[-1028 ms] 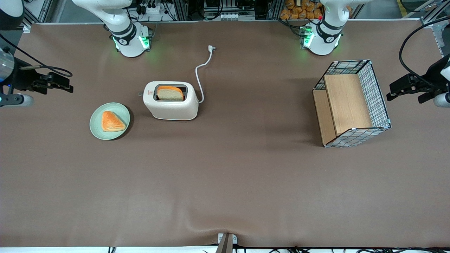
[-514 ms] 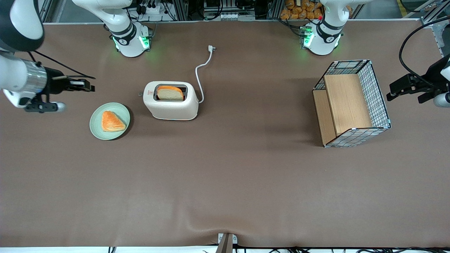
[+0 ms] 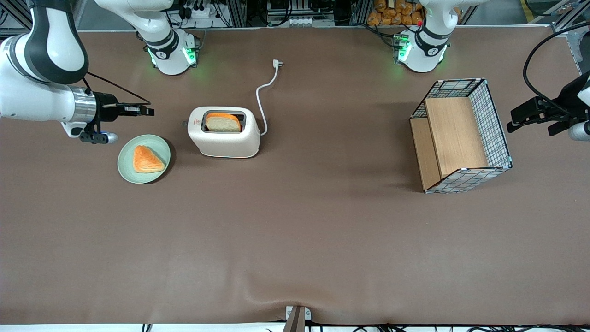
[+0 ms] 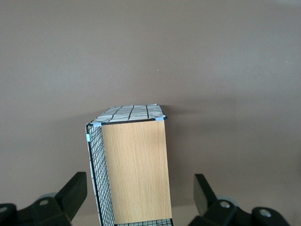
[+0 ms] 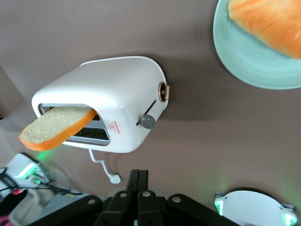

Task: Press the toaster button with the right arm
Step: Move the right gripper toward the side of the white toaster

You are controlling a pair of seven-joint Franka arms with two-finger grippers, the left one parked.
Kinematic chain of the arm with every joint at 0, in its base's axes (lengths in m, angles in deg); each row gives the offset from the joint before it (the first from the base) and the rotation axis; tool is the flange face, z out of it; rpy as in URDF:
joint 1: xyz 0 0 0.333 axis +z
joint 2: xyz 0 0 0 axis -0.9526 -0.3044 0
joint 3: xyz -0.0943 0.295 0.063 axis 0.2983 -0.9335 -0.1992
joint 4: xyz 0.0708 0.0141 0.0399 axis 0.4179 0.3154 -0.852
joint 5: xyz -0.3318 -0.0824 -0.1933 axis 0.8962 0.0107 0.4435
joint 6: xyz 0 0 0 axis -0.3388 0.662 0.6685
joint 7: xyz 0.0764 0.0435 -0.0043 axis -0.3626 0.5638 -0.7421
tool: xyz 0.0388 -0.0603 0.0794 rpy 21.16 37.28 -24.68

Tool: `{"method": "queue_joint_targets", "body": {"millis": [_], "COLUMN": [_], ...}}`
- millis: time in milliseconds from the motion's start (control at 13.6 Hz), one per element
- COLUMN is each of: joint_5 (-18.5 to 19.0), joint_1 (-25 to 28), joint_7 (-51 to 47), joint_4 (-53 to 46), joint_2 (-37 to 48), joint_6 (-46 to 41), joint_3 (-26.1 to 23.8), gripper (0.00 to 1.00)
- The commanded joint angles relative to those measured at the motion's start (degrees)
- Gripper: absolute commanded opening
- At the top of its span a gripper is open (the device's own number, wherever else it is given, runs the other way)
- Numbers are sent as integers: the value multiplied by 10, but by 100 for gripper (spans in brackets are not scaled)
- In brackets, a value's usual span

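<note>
The gripper (image 3: 146,110), fingers pressed together, hung tilted steeply downward near the toaster (image 3: 224,133), pointing three o'clock toward the button (image 5: 147,122), not touching.

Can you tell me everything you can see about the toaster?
The toaster is small, cream-white, rounded and looks like plastic. It stands upright on the brown table. A slice of bread sticks up from one of its two slots, beside a red mark. A grey toaster button and a copper-ringed knob sit on its narrow end. A white cord trails away, unplugged. The gripper, fingers shut, hovers near that end without touching.
</note>
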Motion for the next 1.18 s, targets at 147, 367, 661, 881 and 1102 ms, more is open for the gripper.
{"method": "queue_joint_targets", "body": {"millis": [147,367,661,881,1102], "joint_5": [-43,-78,-109,-127,-128], "joint_1": [4,14,32,49,54], "joint_7": [32,56,94,94,94], "joint_4": [113,143,167,167,167], "joint_2": [56,56,52,42,29], "joint_6": [94,131,172,192,208], "joint_3": [11,11,11,11,10], "gripper": [0,0,0,0,0]}}
